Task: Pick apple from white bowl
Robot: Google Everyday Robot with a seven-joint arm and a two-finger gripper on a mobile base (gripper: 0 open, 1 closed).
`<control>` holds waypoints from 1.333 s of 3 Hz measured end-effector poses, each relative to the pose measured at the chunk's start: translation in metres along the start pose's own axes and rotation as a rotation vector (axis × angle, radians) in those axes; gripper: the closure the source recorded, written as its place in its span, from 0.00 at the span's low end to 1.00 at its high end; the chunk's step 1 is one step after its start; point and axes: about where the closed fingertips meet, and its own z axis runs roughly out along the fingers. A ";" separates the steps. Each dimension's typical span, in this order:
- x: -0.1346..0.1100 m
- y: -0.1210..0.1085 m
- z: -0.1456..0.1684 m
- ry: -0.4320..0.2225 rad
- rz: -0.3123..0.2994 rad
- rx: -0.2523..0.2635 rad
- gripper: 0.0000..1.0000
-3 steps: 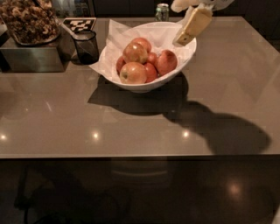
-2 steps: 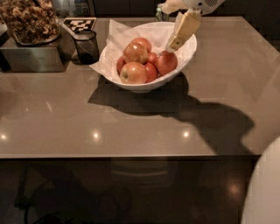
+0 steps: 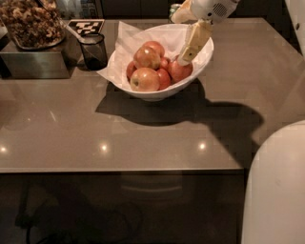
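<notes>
The white bowl [image 3: 157, 93] stands at the back middle of the table, lined with crumpled white paper [image 3: 126, 39]. It holds several apples. The even red-orange apple [image 3: 181, 71] lies at the bowl's right side. An apple with a yellow-green patch [image 3: 144, 79] lies in front, and a paler apple [image 3: 147, 57] sits on top. My gripper [image 3: 180, 40] hangs over the bowl's right rim and is open. Its lower cream finger [image 3: 194, 42] points down, with its tip right at the top of the red-orange apple. It holds nothing.
A small dark cup [image 3: 94, 50] stands just left of the bowl. A clear jar of snacks [image 3: 32, 28] on a metal stand and a checkered tag [image 3: 86, 25] are at the back left. A can [image 3: 175, 7] stands behind the bowl. My white body [image 3: 276, 190] fills the lower right.
My gripper has moved down and left, from above the bowl's far right rim to the red-orange apple. My white body has come further into view at the lower right.
</notes>
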 end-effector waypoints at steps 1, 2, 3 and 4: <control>0.007 0.002 0.011 -0.013 0.031 -0.024 0.16; 0.012 0.010 0.029 -0.026 0.059 -0.070 0.16; 0.016 0.017 0.045 -0.003 0.069 -0.117 0.15; 0.019 0.019 0.056 0.027 0.062 -0.150 0.16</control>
